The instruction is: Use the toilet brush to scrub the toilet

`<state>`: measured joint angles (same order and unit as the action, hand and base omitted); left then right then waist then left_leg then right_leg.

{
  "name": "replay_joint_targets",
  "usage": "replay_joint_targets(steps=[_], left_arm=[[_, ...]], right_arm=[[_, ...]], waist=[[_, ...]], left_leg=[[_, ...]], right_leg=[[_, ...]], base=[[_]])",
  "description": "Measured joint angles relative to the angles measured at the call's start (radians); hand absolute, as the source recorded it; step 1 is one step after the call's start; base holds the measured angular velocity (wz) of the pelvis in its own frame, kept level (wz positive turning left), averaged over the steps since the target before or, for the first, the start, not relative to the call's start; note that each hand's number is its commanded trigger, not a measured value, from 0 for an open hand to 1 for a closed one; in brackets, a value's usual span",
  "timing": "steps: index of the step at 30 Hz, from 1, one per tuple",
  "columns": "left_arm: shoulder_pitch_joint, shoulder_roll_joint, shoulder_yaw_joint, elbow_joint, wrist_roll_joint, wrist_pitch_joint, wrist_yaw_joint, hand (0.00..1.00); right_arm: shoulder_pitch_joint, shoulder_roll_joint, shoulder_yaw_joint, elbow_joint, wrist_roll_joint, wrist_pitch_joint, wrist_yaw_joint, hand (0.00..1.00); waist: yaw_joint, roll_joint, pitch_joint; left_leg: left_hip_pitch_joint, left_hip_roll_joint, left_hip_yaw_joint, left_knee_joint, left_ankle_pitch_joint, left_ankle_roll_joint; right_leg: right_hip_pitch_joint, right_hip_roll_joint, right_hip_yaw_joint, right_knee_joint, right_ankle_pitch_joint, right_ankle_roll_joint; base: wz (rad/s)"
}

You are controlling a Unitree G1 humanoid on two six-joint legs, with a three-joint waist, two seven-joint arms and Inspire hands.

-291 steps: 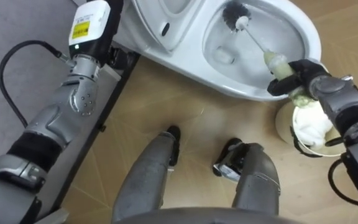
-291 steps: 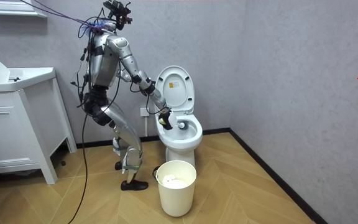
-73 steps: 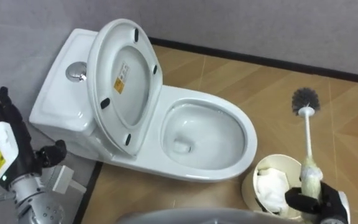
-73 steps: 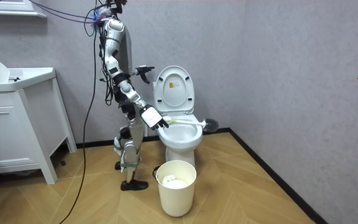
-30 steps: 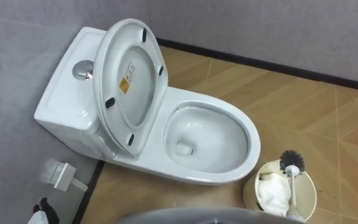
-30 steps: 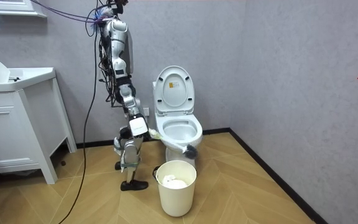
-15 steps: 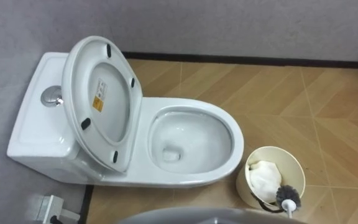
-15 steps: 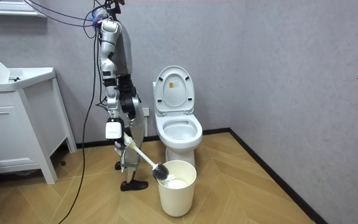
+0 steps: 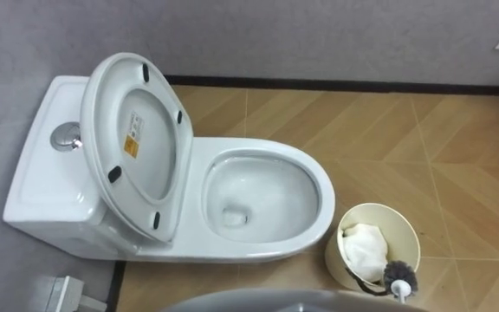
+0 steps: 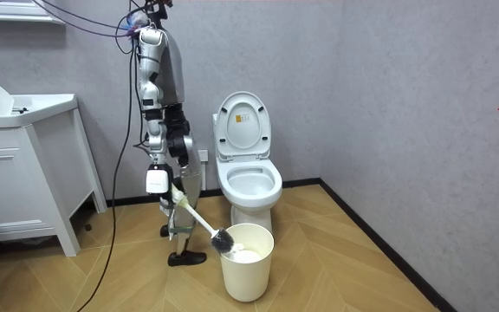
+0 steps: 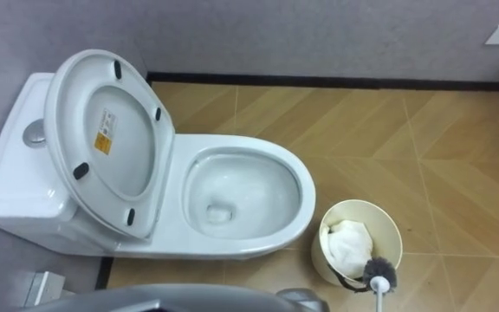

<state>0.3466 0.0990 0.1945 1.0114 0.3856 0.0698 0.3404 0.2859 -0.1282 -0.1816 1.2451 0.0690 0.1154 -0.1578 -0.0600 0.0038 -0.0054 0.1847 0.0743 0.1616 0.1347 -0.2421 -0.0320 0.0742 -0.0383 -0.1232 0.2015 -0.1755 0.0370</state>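
Lifted from the white ceramic toilet (image 9: 37,178), the white-handled, dark-bristled brush (image 9: 398,276) now hangs at the rim of the cream round bin (image 9: 373,206); right robot hand (image 10: 172,194) clamps its handle; scrubbing looks done; stowing remains.

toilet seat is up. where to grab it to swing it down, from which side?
Grip the raised seat at its free top edge, farthest from the hinge, above the tank. Come from the bowl side and hook the fingers over that edge: the seat leans back toward the tank, leaving its front face open, and that edge likely gives most leverage.
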Motion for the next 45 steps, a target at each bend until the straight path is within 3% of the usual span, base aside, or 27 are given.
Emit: replay_joint_targets(steps=[16,45], left_arm=[[0.000,-0.001,-0.032,0.032,-0.001,0.033,-0.056,0.00],[-0.012,-0.006,-0.013,0.031,0.002,0.040,-0.091,0.00]], right_arm=[[-0.054,0.000,0.003,0.002,0.023,0.006,-0.029,0.00],[-0.064,0.002,0.066,-0.002,0.022,-0.014,0.011,0.00]], waist=[[0.008,0.001,0.0010],[0.018,-0.003,0.0027]], left_leg=[[0.005,-0.001,-0.007,0.000,0.000,0.000],[0.001,-0.003,-0.013,0.000,0.000,0.000]], right_leg=[[0.014,-0.001,-0.003,0.001,-0.005,0.001],[0.013,-0.004,-0.016,-0.008,-0.024,0.002]], base=[[0.00],[0.01]])
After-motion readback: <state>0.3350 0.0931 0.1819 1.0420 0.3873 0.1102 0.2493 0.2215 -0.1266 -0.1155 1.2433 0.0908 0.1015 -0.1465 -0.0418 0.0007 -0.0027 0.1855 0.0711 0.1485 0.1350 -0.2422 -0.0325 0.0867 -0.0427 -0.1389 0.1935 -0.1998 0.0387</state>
